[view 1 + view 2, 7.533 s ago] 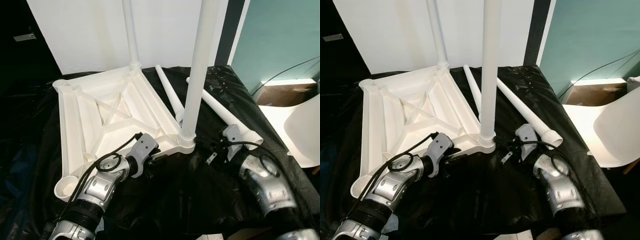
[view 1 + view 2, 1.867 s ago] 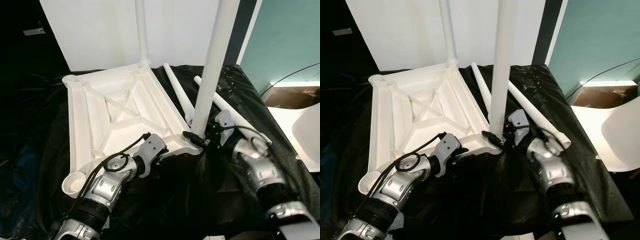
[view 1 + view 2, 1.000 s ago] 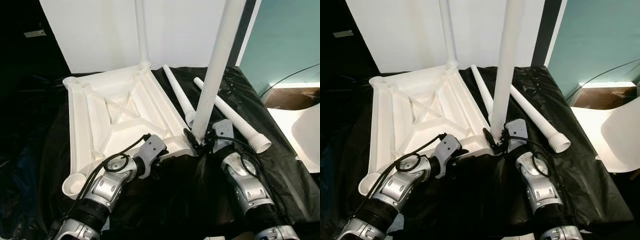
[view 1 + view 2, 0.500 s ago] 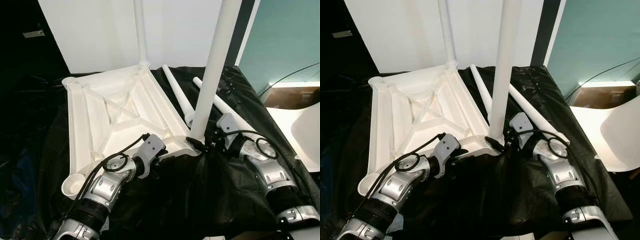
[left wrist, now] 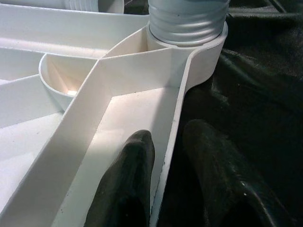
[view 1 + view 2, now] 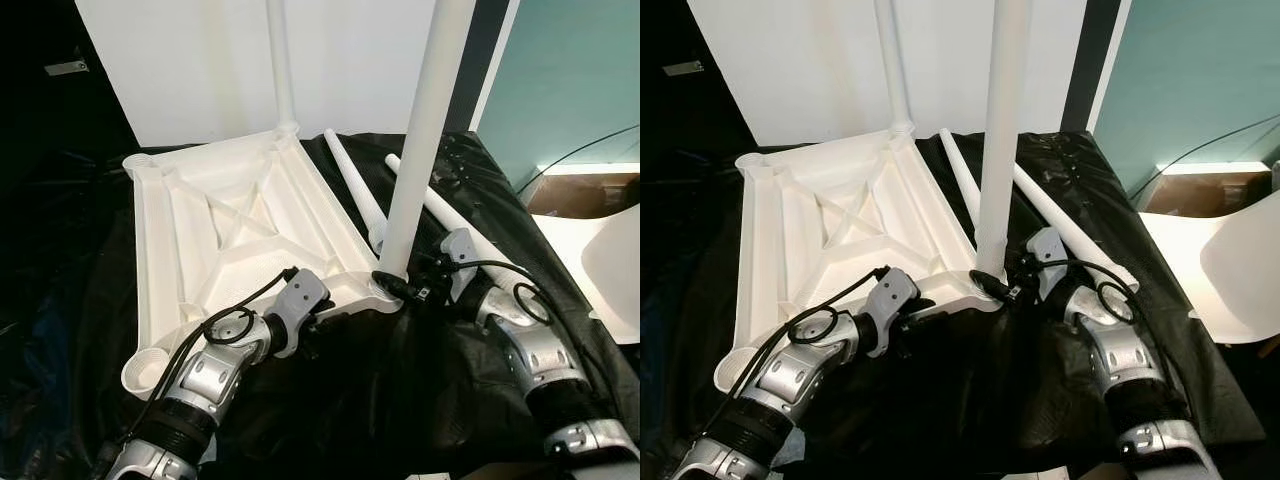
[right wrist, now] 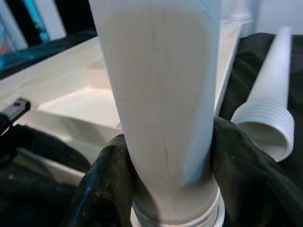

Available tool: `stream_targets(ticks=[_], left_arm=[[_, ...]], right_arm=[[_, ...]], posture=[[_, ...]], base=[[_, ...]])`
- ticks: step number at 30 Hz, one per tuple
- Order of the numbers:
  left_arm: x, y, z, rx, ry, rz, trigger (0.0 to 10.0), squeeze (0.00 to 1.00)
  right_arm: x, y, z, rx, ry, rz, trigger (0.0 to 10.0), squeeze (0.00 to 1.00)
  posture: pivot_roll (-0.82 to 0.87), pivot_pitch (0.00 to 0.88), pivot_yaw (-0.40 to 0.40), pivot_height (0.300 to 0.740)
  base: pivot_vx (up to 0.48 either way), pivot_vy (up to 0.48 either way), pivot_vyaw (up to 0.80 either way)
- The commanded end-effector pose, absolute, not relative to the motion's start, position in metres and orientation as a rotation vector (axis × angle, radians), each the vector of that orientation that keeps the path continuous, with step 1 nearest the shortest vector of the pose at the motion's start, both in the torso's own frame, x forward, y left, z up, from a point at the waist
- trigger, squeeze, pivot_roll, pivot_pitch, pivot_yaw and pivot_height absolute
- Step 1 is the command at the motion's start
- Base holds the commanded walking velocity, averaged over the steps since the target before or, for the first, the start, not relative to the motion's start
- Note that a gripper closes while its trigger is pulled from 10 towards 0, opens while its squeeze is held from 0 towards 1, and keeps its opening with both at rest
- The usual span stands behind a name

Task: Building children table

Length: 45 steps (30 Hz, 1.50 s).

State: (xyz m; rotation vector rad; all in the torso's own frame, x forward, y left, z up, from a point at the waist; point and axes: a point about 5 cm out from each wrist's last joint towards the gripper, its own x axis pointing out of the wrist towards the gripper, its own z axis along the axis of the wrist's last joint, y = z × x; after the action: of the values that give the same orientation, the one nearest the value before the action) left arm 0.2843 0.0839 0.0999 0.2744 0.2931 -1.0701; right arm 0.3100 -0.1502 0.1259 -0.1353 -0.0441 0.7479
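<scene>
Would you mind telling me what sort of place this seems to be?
Probably an indoor room used as an assembly area: an upturned white table top lies on black sheeting, loose table legs wait beside it, and a teal wall stands behind.

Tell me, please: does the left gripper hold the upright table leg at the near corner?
No, the left gripper pinches the rim of the upturned tabletop, one finger on each side, while the right gripper clasps the upright leg.
</scene>
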Motion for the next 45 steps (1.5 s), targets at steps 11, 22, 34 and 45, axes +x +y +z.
stream_targets(ticks=[11,22,34,45], left_arm=[[0.274,0.089,0.084,0.285,0.387,-1.128,10.0,0.0],[0.276,0.086,0.086,0.283,0.381,-1.132,10.0,0.0],[0.275,0.084,0.085,0.284,0.387,-1.152,10.0,0.0],[0.274,0.083,0.083,0.281,0.389,-1.156,10.0,0.0]], right_arm=[[0.292,-0.162,0.108,-0.1,-0.093,0.241,0.0,0.0],[0.301,-0.165,0.114,-0.155,-0.077,0.248,10.0,0.0],[0.299,-0.159,0.111,-0.154,-0.066,0.239,10.0,0.0],[0.3,-0.165,0.111,-0.166,-0.053,0.235,10.0,0.0]], posture=[[-0.01,0.0,0.019,0.74],[-0.01,0.0,0.02,0.74],[-0.02,0.0,0.021,0.74],[-0.03,0.0,0.02,0.74]], base=[[0.0,0.0,0.0],[0.0,0.0,0.0],[0.0,0.0,0.0],[0.0,0.0,0.0]])
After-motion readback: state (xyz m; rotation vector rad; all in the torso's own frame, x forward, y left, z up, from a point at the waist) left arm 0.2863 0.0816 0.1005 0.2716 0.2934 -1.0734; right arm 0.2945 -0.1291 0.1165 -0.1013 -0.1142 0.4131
